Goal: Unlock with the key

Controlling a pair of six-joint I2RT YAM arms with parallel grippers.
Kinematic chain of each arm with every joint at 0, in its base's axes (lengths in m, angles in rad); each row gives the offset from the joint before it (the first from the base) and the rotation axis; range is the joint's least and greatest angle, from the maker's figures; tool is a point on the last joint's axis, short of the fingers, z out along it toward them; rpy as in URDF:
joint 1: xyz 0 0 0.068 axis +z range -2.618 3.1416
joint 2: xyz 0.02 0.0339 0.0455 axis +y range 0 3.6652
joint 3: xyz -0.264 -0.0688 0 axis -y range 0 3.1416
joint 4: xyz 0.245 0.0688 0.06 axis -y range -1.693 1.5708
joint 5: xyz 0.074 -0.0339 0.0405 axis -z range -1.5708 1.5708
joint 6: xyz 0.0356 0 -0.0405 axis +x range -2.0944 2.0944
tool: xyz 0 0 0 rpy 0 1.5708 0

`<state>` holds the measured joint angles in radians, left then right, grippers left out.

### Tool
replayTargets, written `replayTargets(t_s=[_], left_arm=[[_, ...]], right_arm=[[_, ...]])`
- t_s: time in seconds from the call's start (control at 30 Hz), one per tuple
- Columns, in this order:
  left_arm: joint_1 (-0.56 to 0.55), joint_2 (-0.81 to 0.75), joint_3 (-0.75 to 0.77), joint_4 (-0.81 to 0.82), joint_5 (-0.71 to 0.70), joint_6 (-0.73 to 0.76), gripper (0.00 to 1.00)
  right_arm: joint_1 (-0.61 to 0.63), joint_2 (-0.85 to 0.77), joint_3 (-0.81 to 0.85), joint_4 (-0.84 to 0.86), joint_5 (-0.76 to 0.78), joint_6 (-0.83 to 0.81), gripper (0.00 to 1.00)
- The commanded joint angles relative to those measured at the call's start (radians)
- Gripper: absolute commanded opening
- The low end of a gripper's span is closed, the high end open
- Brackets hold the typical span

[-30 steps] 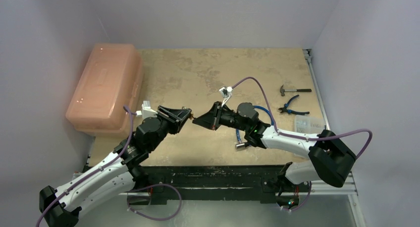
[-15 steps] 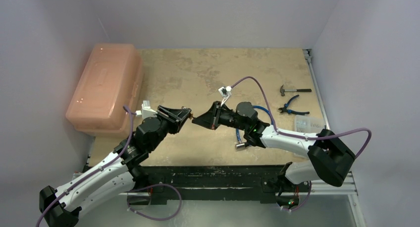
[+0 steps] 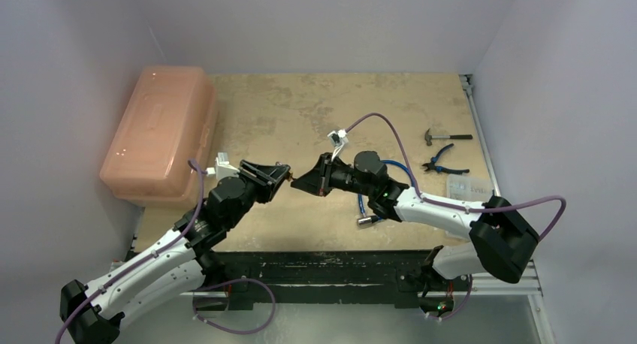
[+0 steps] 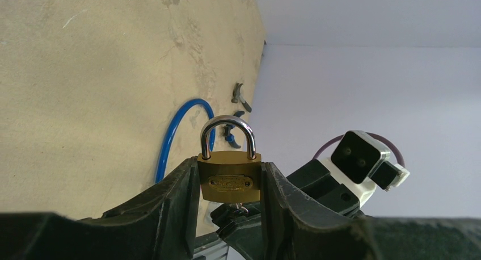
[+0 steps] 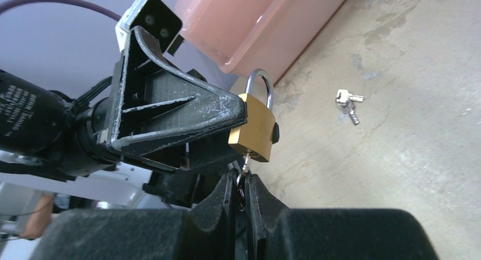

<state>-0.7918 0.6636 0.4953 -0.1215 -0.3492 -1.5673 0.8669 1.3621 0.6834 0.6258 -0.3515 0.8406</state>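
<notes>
- Left end effector (image 3: 282, 174): part open, its fingers clamped on both sides of a brass padlock with steel shackle (image 4: 229, 183), held above the tan table (image 3: 315, 111), mid-frame in the top view.
- Both shackle legs are seated in the body.
- Right end effector (image 5: 242, 183): nearly closed, pinching a small silver key (image 5: 246, 159), whose blade meets the padlock's underside.
- Spare silver key bunch (image 5: 347, 104) lies on the table, right of centre in the right wrist view.

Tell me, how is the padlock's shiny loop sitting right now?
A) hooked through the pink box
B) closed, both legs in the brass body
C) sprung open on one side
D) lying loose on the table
B: in the left wrist view both legs of the loop sit down in the brass padlock.
</notes>
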Motion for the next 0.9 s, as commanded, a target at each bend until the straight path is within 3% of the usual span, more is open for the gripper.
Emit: replayTargets(t_s=[0.0, 0.1, 0.23, 0.63, 0.87], left_arm=[[0.0, 0.01, 0.047, 0.046, 0.044, 0.008, 0.0], [0.001, 0.014, 0.048, 0.051, 0.048, 0.006, 0.0], [0.001, 0.017, 0.049, 0.055, 0.05, 0.007, 0.0], [0.0, -0.002, 0.021, 0.093, 0.058, 0.0, 0.0], [0.0, -0.007, 0.018, 0.095, 0.068, -0.003, 0.0]], right_arm=[[0.012, -0.021, 0.098, -0.141, 0.058, -0.129, 0.0], [0.017, -0.025, 0.132, -0.212, 0.075, -0.18, 0.0], [0.017, -0.025, 0.127, -0.186, 0.058, -0.164, 0.0], [0.006, 0.052, 0.079, 0.084, -0.054, 0.147, 0.0], [0.008, 0.047, 0.103, -0.009, -0.006, 0.048, 0.0]])
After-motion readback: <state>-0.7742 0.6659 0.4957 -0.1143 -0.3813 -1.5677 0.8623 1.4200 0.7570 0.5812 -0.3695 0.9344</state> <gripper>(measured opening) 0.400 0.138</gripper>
